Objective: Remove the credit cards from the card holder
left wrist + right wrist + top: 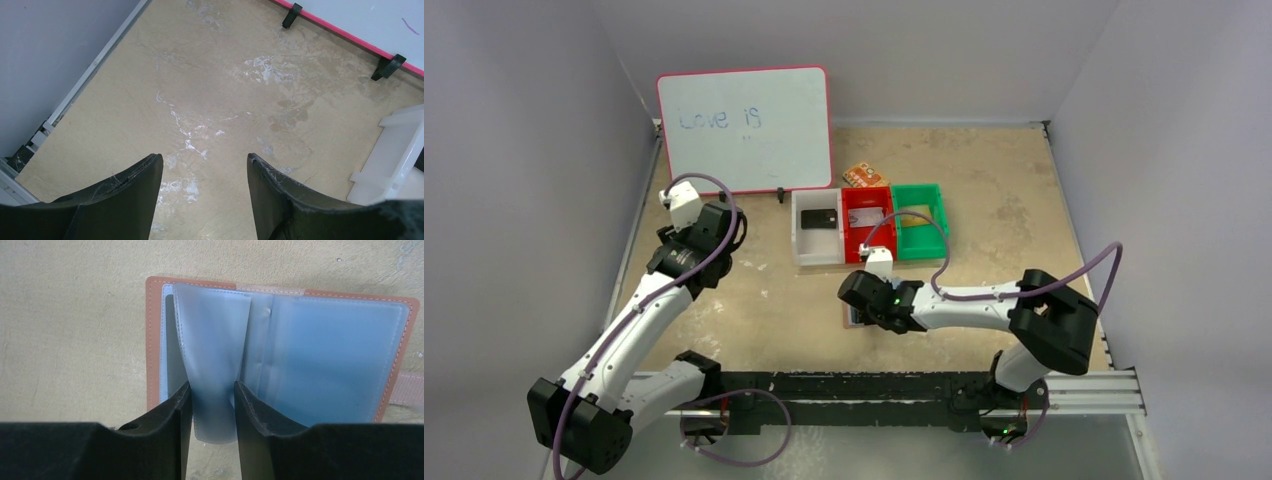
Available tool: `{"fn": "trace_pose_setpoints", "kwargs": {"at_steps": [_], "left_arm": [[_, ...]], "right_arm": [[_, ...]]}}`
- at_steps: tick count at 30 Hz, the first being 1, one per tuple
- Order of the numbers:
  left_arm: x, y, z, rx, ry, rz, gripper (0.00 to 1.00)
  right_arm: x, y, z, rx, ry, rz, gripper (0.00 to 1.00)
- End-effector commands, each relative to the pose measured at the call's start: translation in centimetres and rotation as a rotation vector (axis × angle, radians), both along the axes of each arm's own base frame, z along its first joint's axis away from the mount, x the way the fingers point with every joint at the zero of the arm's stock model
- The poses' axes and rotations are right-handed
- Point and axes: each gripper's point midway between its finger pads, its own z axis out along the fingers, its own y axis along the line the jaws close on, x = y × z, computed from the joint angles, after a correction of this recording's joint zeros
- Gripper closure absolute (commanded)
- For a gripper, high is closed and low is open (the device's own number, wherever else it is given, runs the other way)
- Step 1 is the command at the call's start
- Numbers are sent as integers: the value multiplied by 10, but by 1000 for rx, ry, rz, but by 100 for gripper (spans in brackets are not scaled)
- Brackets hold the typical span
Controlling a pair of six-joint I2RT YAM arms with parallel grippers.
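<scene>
Nearest to the arm bases, the card holder (330,355) lies open and flat on the counter (75,340), the pale blue inside facing up. The right fingers (182,410) are clamped on one clear sleeve (210,330), which bends and narrows between them. A dark edge, maybe a card, shows at 9 o'clock of this sleeve. To do this step well, I think the pinch must catch the card and not only the soft plastic. The holder also needs to be held down, or it will lift with the pull.

At 10 o'clock from the holder, the left fingers (145,175) stand apart over bare counter, holding nothing.

Farther away, at 12 o'clock from the holder, I count three bins: a white bin (800,232) with one dark card (819,219), a red bin (852,232) and a green bin (940,225). Behind them are one orange packet (861,175) and one whiteboard (746,128).
</scene>
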Motion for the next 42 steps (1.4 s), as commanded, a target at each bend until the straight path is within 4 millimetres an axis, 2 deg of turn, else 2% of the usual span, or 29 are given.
{"fn": "trace_pose_setpoints", "kwargs": {"at_steps": [1, 7, 11, 15, 19, 22, 25, 33, 42], "left_arm": [[3, 3, 7, 6, -23, 10, 38], [4, -10, 6, -60, -30, -43, 38], [7, -31, 4, -170, -55, -122, 39], [11, -84, -2, -410, -98, -306, 43], [13, -130, 6, -595, -155, -461, 43], [10, -152, 7, -600, -137, -521, 43], [4, -184, 8, -561, -115, -592, 43], [-13, -275, -18, -533, -18, -779, 46], [-29, -346, -44, -569, 43, -892, 48]], "right_arm": [[2, 5, 8, 95, 8, -14, 62], [16, 2, 21, 218, -8, -43, 64], [24, -9, 28, 239, -32, -79, 68], [28, -19, 33, 235, -46, -118, 62], [27, -35, 31, 210, -55, -170, 59], [25, -49, 26, 175, -55, -211, 59], [22, -59, 22, 150, -52, -240, 59], [15, -73, 20, 156, -48, -282, 59], [8, -79, 18, 238, -50, -306, 61]]}}
